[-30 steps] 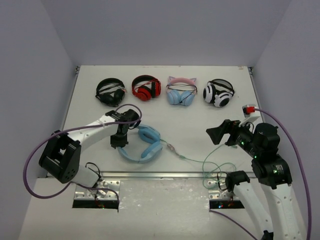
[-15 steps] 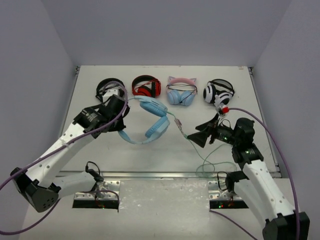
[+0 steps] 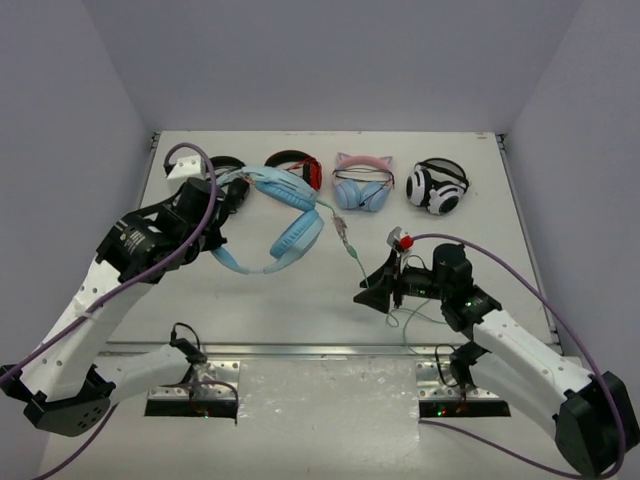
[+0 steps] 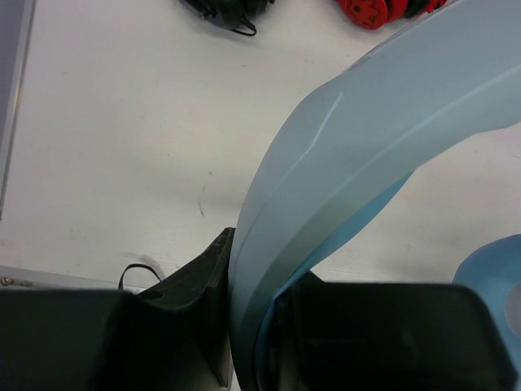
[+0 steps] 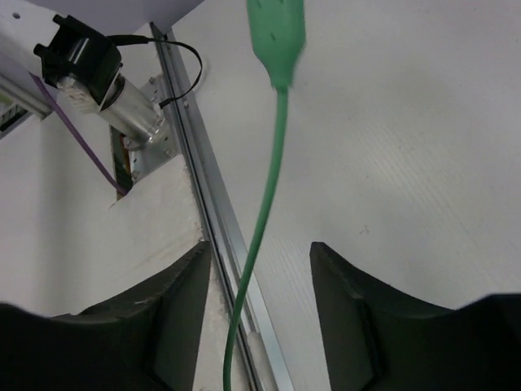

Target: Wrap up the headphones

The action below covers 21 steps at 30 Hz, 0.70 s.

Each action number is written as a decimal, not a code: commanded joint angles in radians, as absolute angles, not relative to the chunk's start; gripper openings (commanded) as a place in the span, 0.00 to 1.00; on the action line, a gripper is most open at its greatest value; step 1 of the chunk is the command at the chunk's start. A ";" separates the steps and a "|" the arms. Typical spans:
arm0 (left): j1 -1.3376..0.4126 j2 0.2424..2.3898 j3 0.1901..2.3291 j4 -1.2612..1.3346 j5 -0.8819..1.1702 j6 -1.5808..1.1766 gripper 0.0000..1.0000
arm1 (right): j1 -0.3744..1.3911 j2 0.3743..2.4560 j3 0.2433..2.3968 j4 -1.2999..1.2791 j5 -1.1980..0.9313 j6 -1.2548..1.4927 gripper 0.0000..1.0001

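1 s on: my L gripper [image 4: 260, 269], clamped on headphones [image 3: 295, 235] band, has lifted them; R gripper [image 5: 259, 248] jaws apart, straddling cable [image 5: 266, 195]. Wrap prep.

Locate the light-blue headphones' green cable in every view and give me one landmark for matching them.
Top external: the green cable runs from the lifted light-blue headphones, mid-picture, down to the right gripper.
Left wrist: not in it; only the headband shows.
Right wrist: the cable hangs down the centre, between the fingers.
Landmark: the near-edge metal rail, seen in top external and right wrist.
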<state>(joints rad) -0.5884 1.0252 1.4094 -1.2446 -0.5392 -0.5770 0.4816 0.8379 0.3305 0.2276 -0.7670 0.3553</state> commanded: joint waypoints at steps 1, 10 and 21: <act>-0.591 0.996 1.497 -1.206 -0.632 -0.623 0.00 | 0.488 0.798 0.252 0.279 -0.704 0.365 0.51; -0.592 1.005 1.427 -1.027 -0.695 -0.464 0.00 | 0.488 0.624 0.374 0.003 -0.453 0.287 0.01; -0.604 1.159 1.201 -0.742 -0.699 -0.239 0.00 | 0.488 0.724 0.805 -0.357 -0.086 0.098 0.01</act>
